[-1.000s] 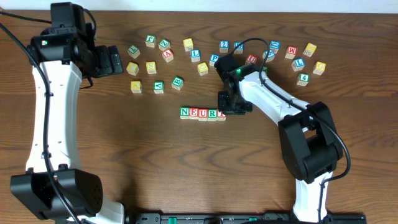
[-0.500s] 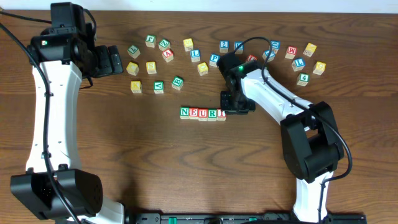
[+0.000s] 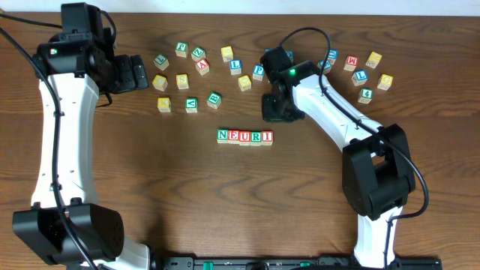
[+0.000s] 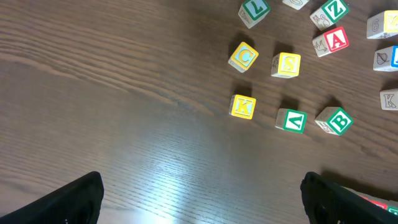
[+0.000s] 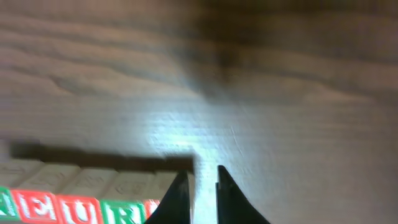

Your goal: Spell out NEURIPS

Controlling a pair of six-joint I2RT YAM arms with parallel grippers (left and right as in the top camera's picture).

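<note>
Your lettered row reads NEURI on the counter. Right jaws, narrow and empty, hang just behind its I end; loose blocks scatter farther behind. Left jaws gape wide.

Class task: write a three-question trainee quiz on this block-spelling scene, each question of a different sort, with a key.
1. Fill in: the row of blocks reads ____.
2. True or false: the left gripper holds a block.
3. Which letters must join the row to finish NEURIPS? A) P and S B) R and I C) N and E

Key:
1. NEURI.
2. False: its jaws stand wide open with nothing between them.
3. A: the P block and the S block lie loose, apart from the row.
</note>
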